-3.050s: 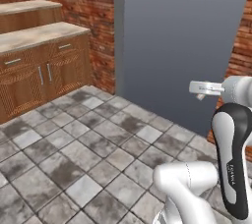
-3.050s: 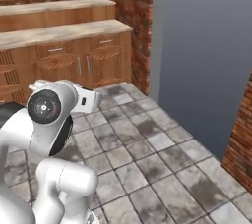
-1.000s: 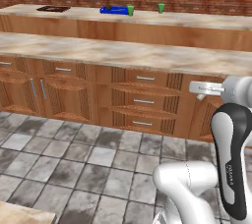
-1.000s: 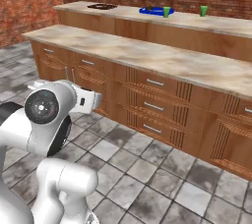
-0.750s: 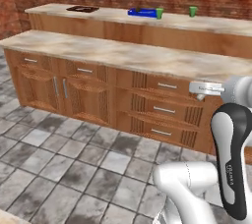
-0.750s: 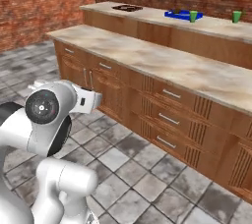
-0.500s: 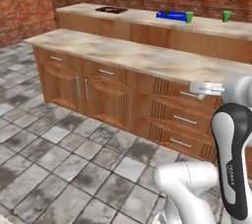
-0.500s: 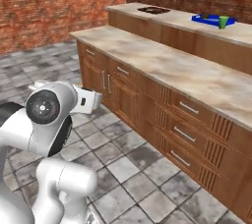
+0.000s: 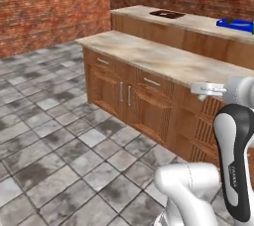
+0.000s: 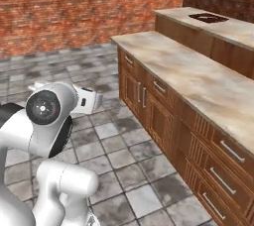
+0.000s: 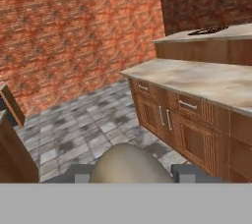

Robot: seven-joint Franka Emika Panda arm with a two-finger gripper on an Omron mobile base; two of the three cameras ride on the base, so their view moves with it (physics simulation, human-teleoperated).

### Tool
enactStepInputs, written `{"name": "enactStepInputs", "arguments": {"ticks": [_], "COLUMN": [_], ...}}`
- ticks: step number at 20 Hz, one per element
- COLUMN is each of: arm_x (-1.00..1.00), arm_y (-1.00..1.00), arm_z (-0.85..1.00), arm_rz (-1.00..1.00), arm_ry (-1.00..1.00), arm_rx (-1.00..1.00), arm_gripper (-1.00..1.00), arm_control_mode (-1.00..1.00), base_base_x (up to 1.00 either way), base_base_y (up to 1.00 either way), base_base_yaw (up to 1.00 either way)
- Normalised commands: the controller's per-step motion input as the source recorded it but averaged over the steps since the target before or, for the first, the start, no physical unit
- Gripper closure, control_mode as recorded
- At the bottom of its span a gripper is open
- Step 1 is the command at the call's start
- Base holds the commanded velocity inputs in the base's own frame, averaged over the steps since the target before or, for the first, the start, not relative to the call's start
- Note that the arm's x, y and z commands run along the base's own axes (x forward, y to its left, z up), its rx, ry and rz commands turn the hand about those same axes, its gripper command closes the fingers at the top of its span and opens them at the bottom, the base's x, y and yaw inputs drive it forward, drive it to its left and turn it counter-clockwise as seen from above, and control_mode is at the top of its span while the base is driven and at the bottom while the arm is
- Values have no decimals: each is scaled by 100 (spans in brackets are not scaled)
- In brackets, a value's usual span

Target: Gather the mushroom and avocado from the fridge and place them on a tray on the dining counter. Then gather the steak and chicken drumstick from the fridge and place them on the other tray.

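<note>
Two dark fingertips [image 11: 81, 173] are seen at the bottom of the hand view, closed on a rounded tan-grey object [image 11: 129, 166], presumably the mushroom, held between them. Beyond it, grey floor tiles [image 11: 81, 128] and a lower marble-topped cabinet run [image 9: 149, 57] are shown. Behind that, the dining counter [image 9: 198, 22] carries the other tray [image 9: 167, 14] and the tray [image 9: 236, 23], well apart.

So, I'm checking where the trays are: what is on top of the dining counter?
On the dining counter, the other tray lies toward its left end and the tray at the picture's right edge. What lies beyond that edge cannot be seen.
</note>
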Motion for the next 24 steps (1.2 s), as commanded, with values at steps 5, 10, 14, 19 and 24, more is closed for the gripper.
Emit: {"name": "enactStepInputs", "arguments": {"ticks": [5,10,14,19,24], "arm_x": [0,0,0,0,0], "arm_y": [0,0,0,0,0], "arm_z": [0,0,0,0,0], "arm_rz": [0,0,0,0,0], "arm_ry": [0,0,0,0,0], "arm_rx": [0,0,0,0,0], "arm_gripper": [100,100,100,100,100], "arm_control_mode": [100,100,100,100,100], "base_base_x": [100,100,100,100,100], "base_base_y": [0,1,24,66,77], "base_base_yaw": [28,24,15,1,0]}}
